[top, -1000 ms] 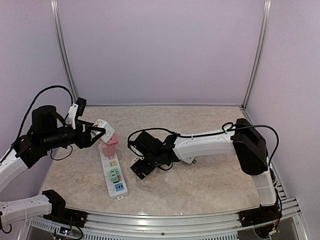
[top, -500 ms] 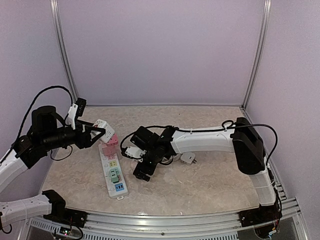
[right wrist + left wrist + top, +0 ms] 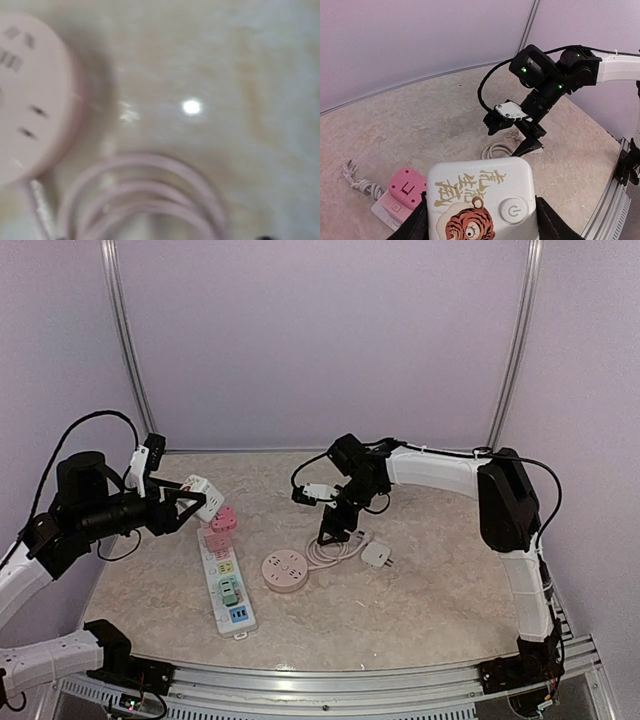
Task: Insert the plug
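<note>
Surface (image 3: 430, 610) of pale marbled stone carries everything. The right arm (image 3: 440, 468) reaches in from the right and bends down toward the middle. The left arm (image 3: 90, 510) comes in level from the left.

A white strip (image 3: 222, 570) lies lengthwise at left of centre, with a pink cube (image 3: 222, 522) seated at its far end. Just to its right sits a round pink socket (image 3: 285, 570). The socket's cable (image 3: 338, 550) is coiled to its right and ends in its own small pale plug, separate from the white plug (image 3: 377, 555).

The white plug lies flat on the surface at the right end of the coil. It is near the right fingers (image 3: 328, 532) but not touching them, and well apart from the left fingers (image 3: 546, 222).

The right fingers hang over the coil, pointing down. From the left wrist they show spread, with nothing between them. The left fingers pinch a white tiger cube (image 3: 482, 205) by its sides, above the strip's far end.

Only the left wrist view shows the cube's printed face and button. It also shows a pale cord (image 3: 355, 180) with bare prongs beside the pink cube. The right wrist view is blurred and gives just the socket's rim and the cable loops from close above.
</note>
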`<action>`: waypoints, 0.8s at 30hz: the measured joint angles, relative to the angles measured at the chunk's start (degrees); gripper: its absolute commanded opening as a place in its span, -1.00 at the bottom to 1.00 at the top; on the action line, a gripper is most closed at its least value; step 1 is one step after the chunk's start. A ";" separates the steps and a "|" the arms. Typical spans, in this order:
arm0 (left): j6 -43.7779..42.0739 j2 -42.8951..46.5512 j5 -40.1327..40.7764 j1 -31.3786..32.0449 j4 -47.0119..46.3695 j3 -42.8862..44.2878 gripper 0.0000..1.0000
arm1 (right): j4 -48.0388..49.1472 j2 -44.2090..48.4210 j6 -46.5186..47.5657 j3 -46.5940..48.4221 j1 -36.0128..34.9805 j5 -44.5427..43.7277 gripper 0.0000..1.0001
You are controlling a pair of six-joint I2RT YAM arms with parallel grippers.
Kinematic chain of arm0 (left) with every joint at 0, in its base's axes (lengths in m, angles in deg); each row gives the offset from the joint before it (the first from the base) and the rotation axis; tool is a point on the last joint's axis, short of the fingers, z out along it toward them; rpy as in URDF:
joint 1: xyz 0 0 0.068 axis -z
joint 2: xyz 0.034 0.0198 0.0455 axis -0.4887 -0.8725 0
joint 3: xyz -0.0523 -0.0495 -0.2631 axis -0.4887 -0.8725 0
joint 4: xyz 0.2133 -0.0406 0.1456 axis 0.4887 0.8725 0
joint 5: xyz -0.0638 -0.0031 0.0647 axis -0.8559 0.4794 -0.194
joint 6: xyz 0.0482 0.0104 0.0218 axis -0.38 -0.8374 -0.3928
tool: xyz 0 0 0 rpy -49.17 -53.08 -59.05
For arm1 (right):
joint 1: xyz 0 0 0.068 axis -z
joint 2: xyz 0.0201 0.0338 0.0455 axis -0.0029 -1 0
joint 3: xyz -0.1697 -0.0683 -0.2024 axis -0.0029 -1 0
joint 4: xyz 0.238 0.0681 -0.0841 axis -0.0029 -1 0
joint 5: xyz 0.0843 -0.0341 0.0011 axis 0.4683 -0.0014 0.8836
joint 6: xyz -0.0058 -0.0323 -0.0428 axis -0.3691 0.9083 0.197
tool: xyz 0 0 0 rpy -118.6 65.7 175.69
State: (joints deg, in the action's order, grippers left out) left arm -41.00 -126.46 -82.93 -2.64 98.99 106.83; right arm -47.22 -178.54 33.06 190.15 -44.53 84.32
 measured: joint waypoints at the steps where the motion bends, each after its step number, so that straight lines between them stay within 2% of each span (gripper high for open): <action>1: 0.02 0.09 0.00 -0.07 0.00 0.00 -1.00 | -0.59 -0.44 1.11 0.94 0.87 -0.02 0.13; 5: -0.07 0.81 0.04 -0.55 0.02 0.00 -1.00 | -2.86 -4.74 2.16 8.79 1.88 -2.05 0.02; 11: -0.28 1.88 -0.09 -0.68 -0.48 -0.70 -1.00 | -3.63 -6.73 -0.22 6.82 2.01 -6.16 -0.21; 14: -0.39 1.95 -0.24 -0.68 -0.57 -1.33 -1.00 | -0.63 -5.03 -2.84 0.57 1.99 -6.34 -0.29; 19: -0.44 1.86 -0.55 -0.11 -1.77 -3.96 -1.00 | 5.81 5.64 -8.90 -17.75 1.25 -5.84 -0.32; 24: -2.40 -1.36 -1.25 4.22 -2.43 -6.08 -1.00 | 11.19 15.50 -15.69 -33.03 -2.64 -5.22 -0.31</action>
State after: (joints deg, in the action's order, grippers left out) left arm -43.40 -127.82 -84.18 1.58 96.56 100.76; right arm -36.02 -163.05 17.37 157.13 -47.17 79.10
